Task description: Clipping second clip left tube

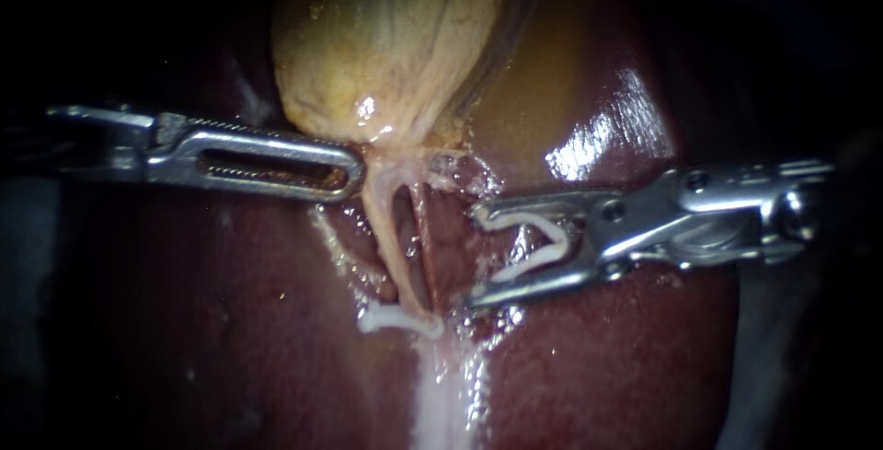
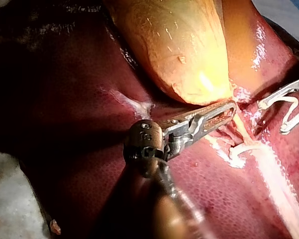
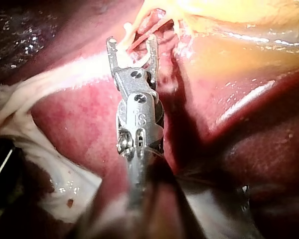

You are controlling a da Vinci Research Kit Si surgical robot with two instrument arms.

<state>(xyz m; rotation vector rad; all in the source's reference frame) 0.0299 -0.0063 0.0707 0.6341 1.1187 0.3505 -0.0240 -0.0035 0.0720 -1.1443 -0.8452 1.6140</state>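
The yellow gallbladder point(image 1: 386, 45) lies on the dark red liver point(image 1: 212, 349). Two tubes run down from its neck: the pale left tube point(image 1: 384, 234) and a thin reddish right tube point(image 1: 425, 252). A white clip point(image 1: 394, 319) sits across the left tube's lower end. My left instrument point(image 1: 354, 172) has its slotted jaws shut on the tissue at the gallbladder's neck. My right instrument point(image 1: 476, 259) carries an open white clip point(image 1: 533, 246) between its spread jaws. Its tips stand just right of the tubes, around neither. In the right wrist view, the right instrument point(image 3: 131, 42) faces the tubes.
A pale band of tissue point(image 1: 446, 395) runs down from the clipped end of the tubes. Glistening liver point(image 1: 607, 128) rises to the right of the gallbladder. White tissue point(image 3: 20, 119) spreads beside the right instrument's shaft in its wrist view.
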